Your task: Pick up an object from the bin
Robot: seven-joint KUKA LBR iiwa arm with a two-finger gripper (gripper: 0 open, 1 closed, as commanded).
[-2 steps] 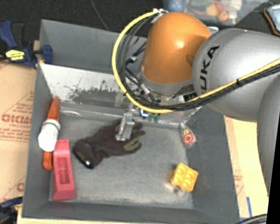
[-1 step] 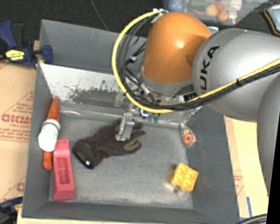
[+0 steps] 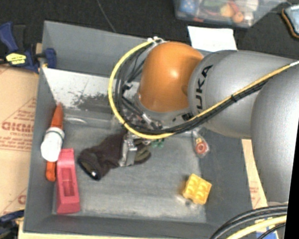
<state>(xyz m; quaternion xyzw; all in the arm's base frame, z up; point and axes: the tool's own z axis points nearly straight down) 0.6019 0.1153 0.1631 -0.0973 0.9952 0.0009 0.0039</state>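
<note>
At the far left of the bin (image 3: 144,200) I see an orange marker (image 3: 57,116) with a fat white cap (image 3: 51,145), lying roughly along the left wall. Just beside it, lower down, is a pink block (image 3: 68,183), also lengthwise along that wall.

Next comes the dark cloth bundle (image 3: 99,158), brown-black and sock-like, near the middle of the floor. Its long axis is diagonal: the rounded end points down-left towards the pink block, and the other end rises up-right under the gripper (image 3: 129,154). The gripper sits right at that upper-right end of the bundle, beneath the orange wrist cover (image 3: 165,80). I cannot tell from here whether it is open or closed, or whether it has the cloth.

Just to its right a small dark olive thing (image 3: 144,155) pokes out. Further right a small red-and-white piece (image 3: 200,146) lies by the arm, and a yellow studded brick (image 3: 196,189) sits well apart in the lower right.

The bin floor is plain grey metal, and the back-left wall has dark scuffs. Beyond the bin the ground is dark, with a white sheet of paper (image 3: 212,38) and a clear plastic box (image 3: 219,5) of coloured bits.
</note>
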